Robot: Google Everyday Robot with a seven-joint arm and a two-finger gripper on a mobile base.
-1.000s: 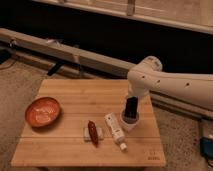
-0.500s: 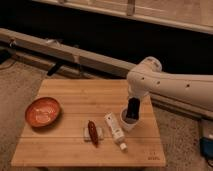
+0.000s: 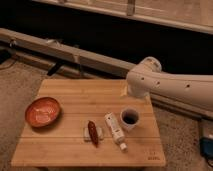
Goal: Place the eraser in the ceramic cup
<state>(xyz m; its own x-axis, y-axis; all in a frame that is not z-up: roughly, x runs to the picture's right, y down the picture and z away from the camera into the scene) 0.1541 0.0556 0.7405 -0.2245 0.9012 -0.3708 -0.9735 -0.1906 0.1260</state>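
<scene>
The white ceramic cup stands upright on the right half of the wooden table. Its inside is dark, and I cannot tell whether that dark shape is the eraser; no eraser shows anywhere else. My white arm reaches in from the right. The gripper at its end hangs just above and slightly behind the cup, apart from it and mostly hidden by the wrist.
An orange-red bowl sits at the table's left. A dark red oblong object and a white tube lie just left of the cup. A metal rail runs behind the table. A blue thing lies on the floor at right.
The gripper held a black object over the cup, partly covering it. It has since opened wider, and the cup's rim and dark inside now show.
</scene>
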